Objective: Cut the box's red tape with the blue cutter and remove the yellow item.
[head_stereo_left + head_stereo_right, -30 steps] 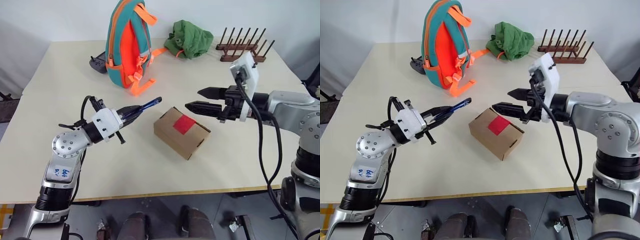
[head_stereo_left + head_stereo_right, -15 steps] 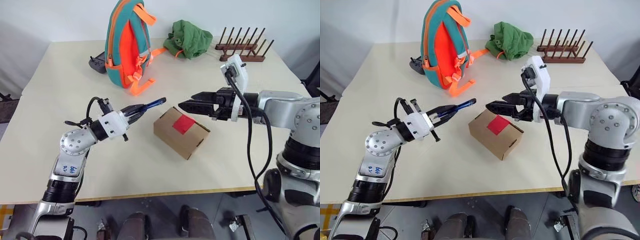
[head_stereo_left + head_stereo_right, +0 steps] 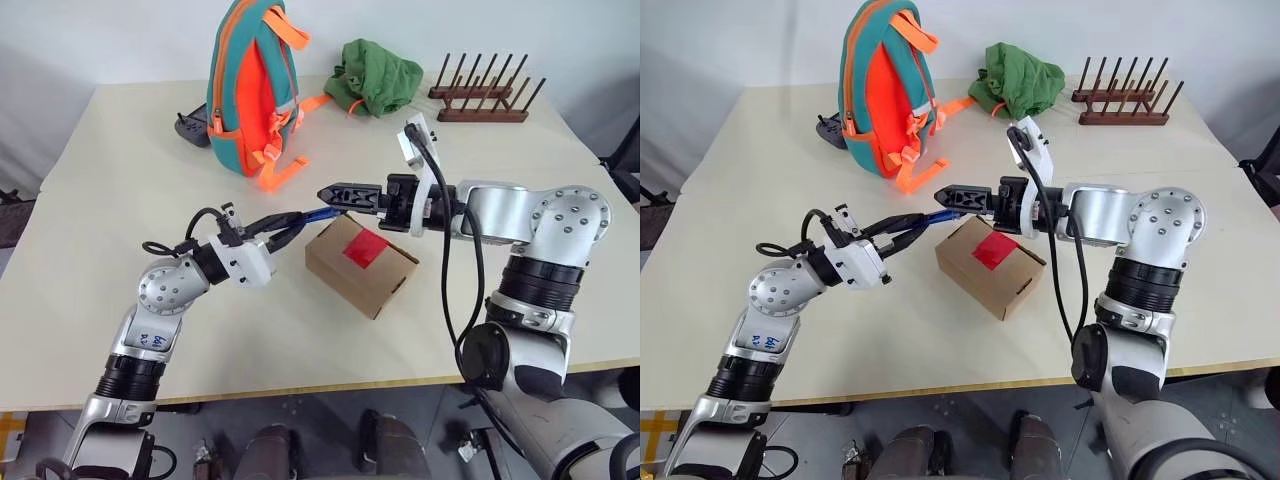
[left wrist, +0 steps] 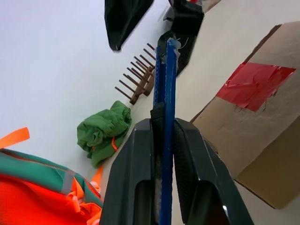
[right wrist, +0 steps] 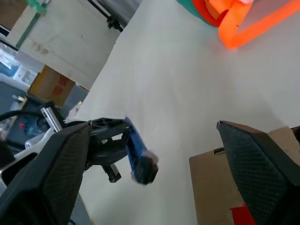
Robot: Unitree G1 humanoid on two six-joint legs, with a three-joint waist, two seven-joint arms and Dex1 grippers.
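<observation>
Box: the box [image 3: 362, 264] stands closed near the middle of the table [image 3: 120, 170], turned with one corner toward the robot.
Red tape: the red tape [image 3: 367, 247] lies on the top of the box, across the seam of the flaps. In the left wrist view it looks whole, a little wrinkled.
Blue cutter: the blue cutter [image 3: 300, 219] is held in the air, just beside the far left corner of the box and above the table. Its free end points toward the right gripper.
Left gripper: the left gripper [image 3: 281, 228] is clenched on the blue cutter; in the left wrist view its two black fingers [image 4: 136, 178] press the handle from both sides.
Right gripper: the right gripper [image 3: 335, 193] is spread wide and holds nothing. It points toward the free end of the cutter, above the far edge of the box. In the right wrist view the cutter's end lies between its two fingers [image 5: 61, 164], apart from both.
Backpack: an orange and teal backpack [image 3: 250, 85] stands upright at the far left part of the table, well apart from the box.
Black gadget: a black gadget [image 3: 192, 128] lies just beside the backpack, on its left.
Green cloth: a crumpled green cloth [image 3: 378, 75] lies at the far side.
Wooden rack: a dark wooden rack [image 3: 483, 100] with upright pegs stands to the right of the cloth.
</observation>
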